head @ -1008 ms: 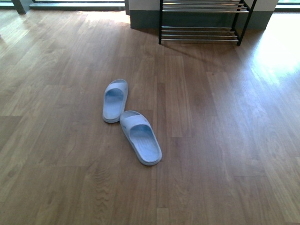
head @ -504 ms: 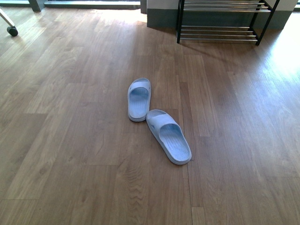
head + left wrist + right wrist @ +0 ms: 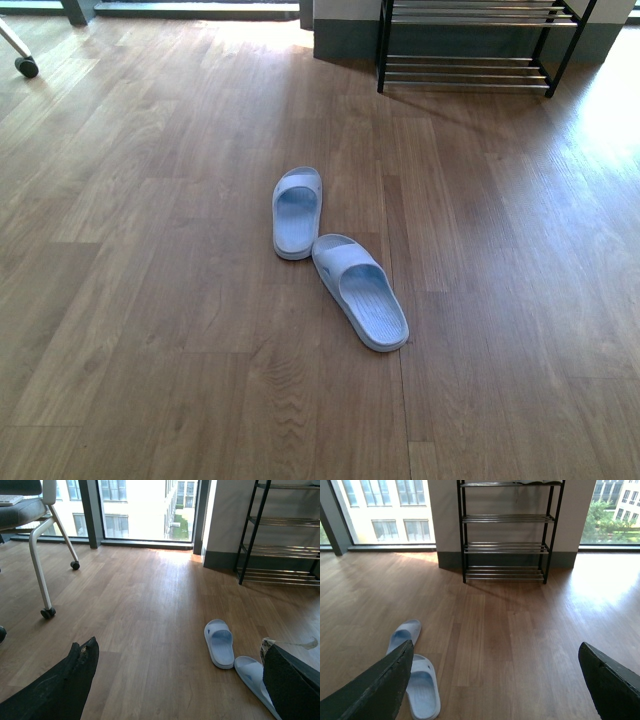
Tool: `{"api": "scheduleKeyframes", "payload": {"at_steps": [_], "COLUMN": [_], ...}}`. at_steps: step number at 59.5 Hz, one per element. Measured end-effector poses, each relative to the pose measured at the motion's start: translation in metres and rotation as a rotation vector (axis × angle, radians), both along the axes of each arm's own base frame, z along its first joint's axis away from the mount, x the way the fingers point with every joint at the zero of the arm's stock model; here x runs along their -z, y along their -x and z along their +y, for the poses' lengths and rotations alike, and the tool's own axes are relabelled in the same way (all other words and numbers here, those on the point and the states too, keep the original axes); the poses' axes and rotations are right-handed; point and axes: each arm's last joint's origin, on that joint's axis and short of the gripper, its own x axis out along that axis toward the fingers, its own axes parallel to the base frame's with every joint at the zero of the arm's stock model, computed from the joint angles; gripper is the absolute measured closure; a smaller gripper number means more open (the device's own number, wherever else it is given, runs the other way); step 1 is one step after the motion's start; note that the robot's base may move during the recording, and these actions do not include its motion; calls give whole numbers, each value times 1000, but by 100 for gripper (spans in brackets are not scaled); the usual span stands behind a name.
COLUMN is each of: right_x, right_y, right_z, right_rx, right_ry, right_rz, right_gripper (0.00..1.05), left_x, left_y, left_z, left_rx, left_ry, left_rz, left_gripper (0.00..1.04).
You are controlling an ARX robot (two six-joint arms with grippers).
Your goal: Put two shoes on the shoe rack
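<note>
Setting: wooden plank floor point(image 3: 150, 300), sunlit toward the far wall.
Far slide point(image 3: 297, 212): pale blue, open toe, lying sole-down near the middle of the floor, with its toe end toward the shoe rack.
Near slide point(image 3: 361, 292): same make, angled, with its toe end just beside the far slide's heel. Touching or a hair apart – cannot tell.
Shoe rack point(image 3: 465, 72): black frame with chrome rods, standing against the far wall, well apart from both slides.
Front view: shows only the rack's lowest tiers, cut off at the upper edge. Neither arm appears. A castor point(image 3: 27, 67) shows at the far left corner.
Right wrist view: shows four tiers of the rack, nearly its whole height, between bright windows. Something pale lies on the top tier, too cropped to identify.
Left wrist view: the only one to show the office chair point(image 3: 20, 511) on castors and the tall window point(image 3: 145, 507) behind it.
Left gripper point(image 3: 177, 650): jaws released – spread wide over the floor, grasping nothing.
Right gripper point(image 3: 495, 652): jaws likewise spread wide, grasping nothing, with the slides beside one dark finger.
</note>
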Motion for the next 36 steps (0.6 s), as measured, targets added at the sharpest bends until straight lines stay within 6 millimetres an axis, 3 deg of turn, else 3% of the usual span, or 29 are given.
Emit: {"api": "scheduleKeyframes", "payload": {"at_steps": [36], "right_x": [0], "right_y": [0], "right_z": [0], "right_rx": [3], "right_ry": [0], "right_rz": [-1], "right_gripper": [9], "left_x": [0], "left_y": [0], "left_z": [0], "left_rx": [1], "left_ry": [0], "left_rz": [0], "left_gripper": [9]}}
